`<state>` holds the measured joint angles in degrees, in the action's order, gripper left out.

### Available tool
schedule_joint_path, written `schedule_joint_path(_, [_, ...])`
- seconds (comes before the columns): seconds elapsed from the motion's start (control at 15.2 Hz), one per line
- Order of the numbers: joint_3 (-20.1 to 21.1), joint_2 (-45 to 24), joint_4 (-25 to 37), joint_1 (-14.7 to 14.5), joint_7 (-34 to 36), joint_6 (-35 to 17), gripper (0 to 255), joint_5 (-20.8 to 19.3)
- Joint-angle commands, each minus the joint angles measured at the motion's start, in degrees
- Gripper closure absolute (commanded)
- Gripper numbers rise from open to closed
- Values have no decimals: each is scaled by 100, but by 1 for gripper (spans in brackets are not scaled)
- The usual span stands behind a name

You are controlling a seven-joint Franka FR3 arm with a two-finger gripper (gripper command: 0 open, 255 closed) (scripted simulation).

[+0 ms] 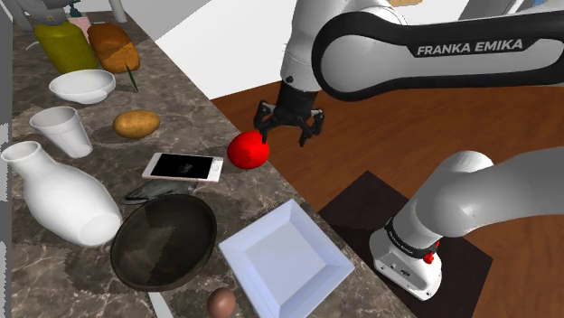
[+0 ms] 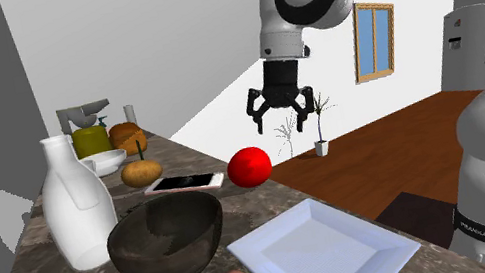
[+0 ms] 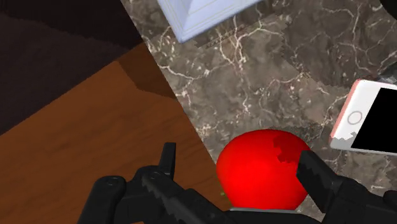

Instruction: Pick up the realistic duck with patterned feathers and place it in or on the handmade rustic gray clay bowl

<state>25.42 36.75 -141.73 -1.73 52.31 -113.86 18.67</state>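
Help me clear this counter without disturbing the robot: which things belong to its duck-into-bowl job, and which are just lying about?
Job: grey patterned thing by the phone, apparently the duck; dark bowl; gripper.

Lying about: red round thing; square white plate; phone; potato; white jug; white cup; white bowl; bread loaf; brown egg.

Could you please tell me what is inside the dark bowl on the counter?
Nothing shows inside the bowl: the shoulder view looks down onto its bare, glossy inner surface. In the second exterior view its near wall covers the bottom.
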Motion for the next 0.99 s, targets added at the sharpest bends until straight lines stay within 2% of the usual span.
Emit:
schedule_joint_path(0.0, [291, -292, 165, 52, 485, -250, 0, 144])
schedule_joint_path(0.26, [867, -963, 588, 251, 1413, -751, 0, 247])
schedule_joint_path(0.53, [1470, -1744, 1126, 545, 2425, -1241, 0, 74])
schedule_joint_path(0.73, [1939, -2421, 1599, 809, 3293, -1583, 0, -311])
schedule_joint_path(0.92, [2370, -3216, 2133, 1030, 4315, -1869, 0, -1003])
